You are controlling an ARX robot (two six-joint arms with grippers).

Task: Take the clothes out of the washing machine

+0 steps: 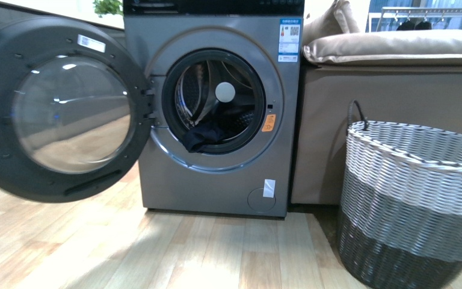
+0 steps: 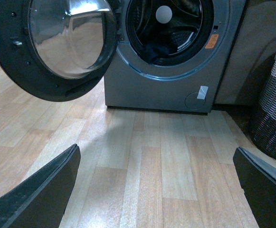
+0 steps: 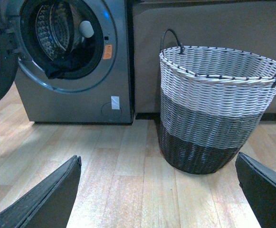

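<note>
Washing machine: a silver-grey front loader stands in the middle of the front view on a pale wood floor.
Door: the round, dark-rimmed glass door is swung wide open and fills the left side of the front view.
Clothes: the dark navy clothes lie inside the drum, at the lower left of its round mouth. One fold slumps against the dark inner rim.
Sticker: a small orange sticker sits just right of the drum mouth.
Basket: a grey-and-white woven basket stands on the floor at the lower right of the front view. It is apart from the machine, in front of a beige sofa.
My left claw: my left claw is released. Its two dark fingers are spread wide with only floor between them. It faces the machine, well apart from the clothes.
My right claw: my right claw is also released, its fingers wide apart. It is low over the floor and faces the basket and the machine.
</note>
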